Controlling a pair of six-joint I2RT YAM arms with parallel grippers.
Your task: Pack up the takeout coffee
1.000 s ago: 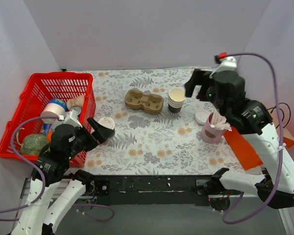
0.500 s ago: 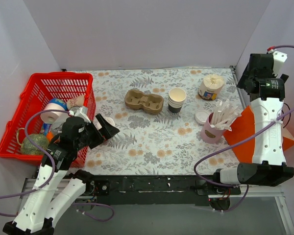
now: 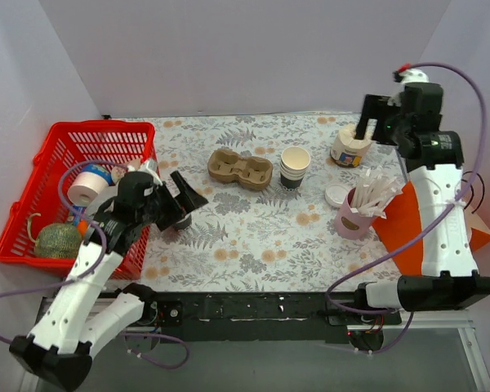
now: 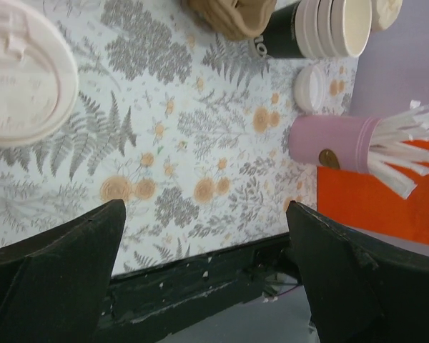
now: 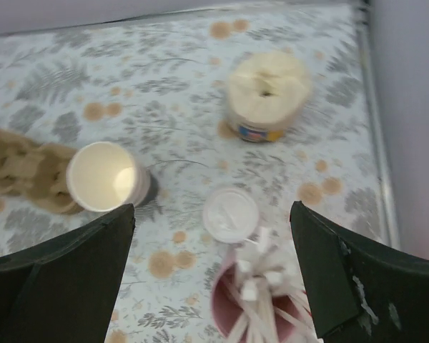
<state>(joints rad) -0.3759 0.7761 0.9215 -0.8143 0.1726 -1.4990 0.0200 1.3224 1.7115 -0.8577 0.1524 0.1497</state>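
Looking down on the floral tablecloth [image 5: 164,93], there's a loose white lid [image 5: 230,214] roughly dead centre. A stack of cream cups [image 5: 104,176] sits to its left and a brown cup carrier [image 5: 21,168] further left. A round labelled tub [image 5: 267,96] is up past it, and a pink cup of white sticks [image 5: 261,304] just below. The right gripper [image 5: 211,211] is spread wide.

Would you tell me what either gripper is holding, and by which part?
Nothing is held: the left gripper and right gripper are both open and empty, and the takeout coffee stands ungripped.
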